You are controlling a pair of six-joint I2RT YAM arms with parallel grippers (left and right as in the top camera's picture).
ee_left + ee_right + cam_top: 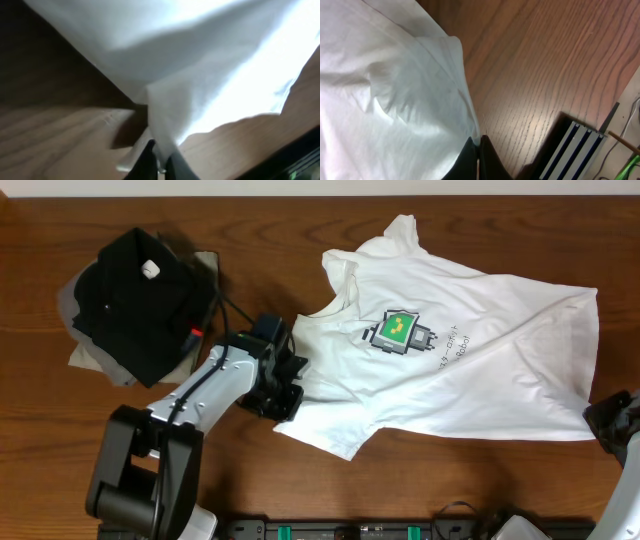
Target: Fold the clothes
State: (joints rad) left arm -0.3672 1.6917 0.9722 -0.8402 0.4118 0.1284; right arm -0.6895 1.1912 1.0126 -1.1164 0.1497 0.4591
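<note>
The left end effector (160, 161) is clamped shut on the T-shirt (480, 370) — the right end effector (479, 147) pinches its opposite corner. Probably to stretch it flat for folding.

One T-shirt (480, 370) is lying mid-tabletop (280, 220), one black garment (130, 300) and one grey garment (100, 360) are sitting near its left edge, and one left gripper (295, 383) and one right gripper (598, 420) are showing.

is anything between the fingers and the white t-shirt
Nothing visible does: the left fingers and the right fingers are each shut on an edge of the white T-shirt. The black folded garment lies apart from it.
</note>
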